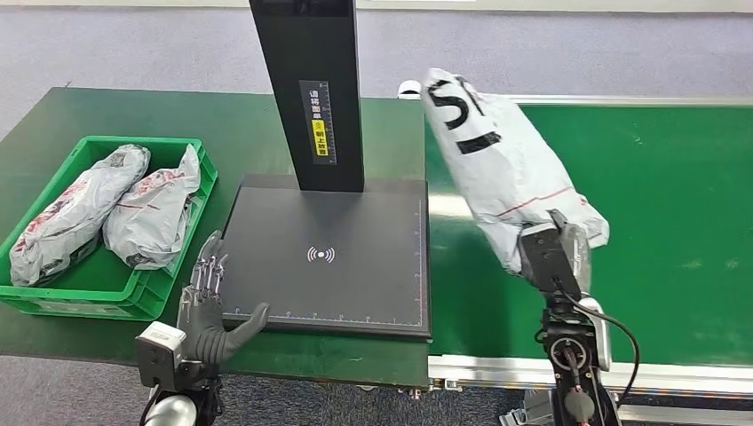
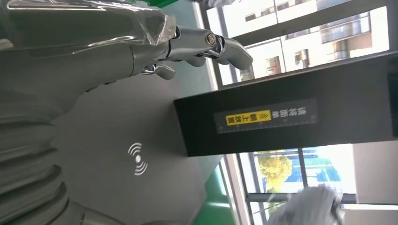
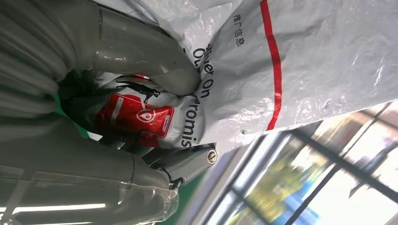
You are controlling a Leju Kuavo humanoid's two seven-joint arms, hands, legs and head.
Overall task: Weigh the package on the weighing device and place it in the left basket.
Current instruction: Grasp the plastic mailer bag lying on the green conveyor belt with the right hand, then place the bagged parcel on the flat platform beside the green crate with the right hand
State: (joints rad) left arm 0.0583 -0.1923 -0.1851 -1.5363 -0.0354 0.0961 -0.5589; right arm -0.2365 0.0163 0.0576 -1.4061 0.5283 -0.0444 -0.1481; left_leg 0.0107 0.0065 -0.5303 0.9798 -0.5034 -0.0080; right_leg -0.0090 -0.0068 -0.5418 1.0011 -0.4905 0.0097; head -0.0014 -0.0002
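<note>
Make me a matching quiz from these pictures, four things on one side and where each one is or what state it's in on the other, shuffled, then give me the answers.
Things:
1. white package
2. left hand
3. green basket
4. black scale platform

Places or states:
A. holds two grey bagged parcels
B. held up above the green conveyor belt by the right hand
C. bare, with a white wireless symbol in the middle
D. open, fingers spread, at the near left corner of the scale

Pairs: 1-B, 2-D, 3-A, 4-C
</note>
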